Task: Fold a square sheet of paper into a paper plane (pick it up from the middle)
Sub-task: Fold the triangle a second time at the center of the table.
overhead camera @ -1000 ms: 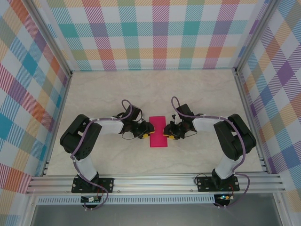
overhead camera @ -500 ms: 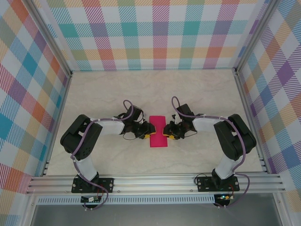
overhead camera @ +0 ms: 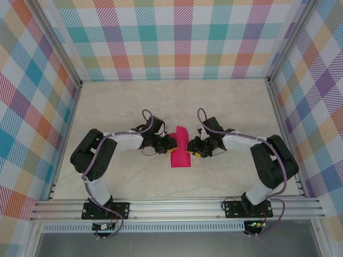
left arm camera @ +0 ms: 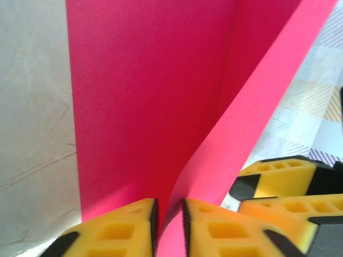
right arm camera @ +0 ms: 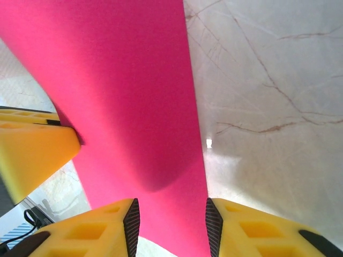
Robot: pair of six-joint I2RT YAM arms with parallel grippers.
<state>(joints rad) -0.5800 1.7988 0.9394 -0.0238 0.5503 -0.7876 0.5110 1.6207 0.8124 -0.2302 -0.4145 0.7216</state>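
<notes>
Top external view: the square sheet of paper (overhead camera: 180, 150) lies mid-table (overhead camera: 123, 107) between both arms, one side curling up. The left gripper (left arm camera: 169, 206) has its edge loosely between its jaws, while the right gripper (right arm camera: 172, 206) has its jaws spread apart with paper between them. If the left one pulls too hard, the thin paper could rip or crumple, and a slip could make a crooked fold.

The top view looks steeply down from above and behind the arms, far enough back to take in the whole worktop (overhead camera: 134, 101) and the checked walls (overhead camera: 32, 107). Each wrist view looks forward past its own hand, the left hand (left arm camera: 169, 217) and the right hand (right arm camera: 172, 219), from very close to the pink paper (overhead camera: 180, 149). All three views share that paper and the worktop beside it.
</notes>
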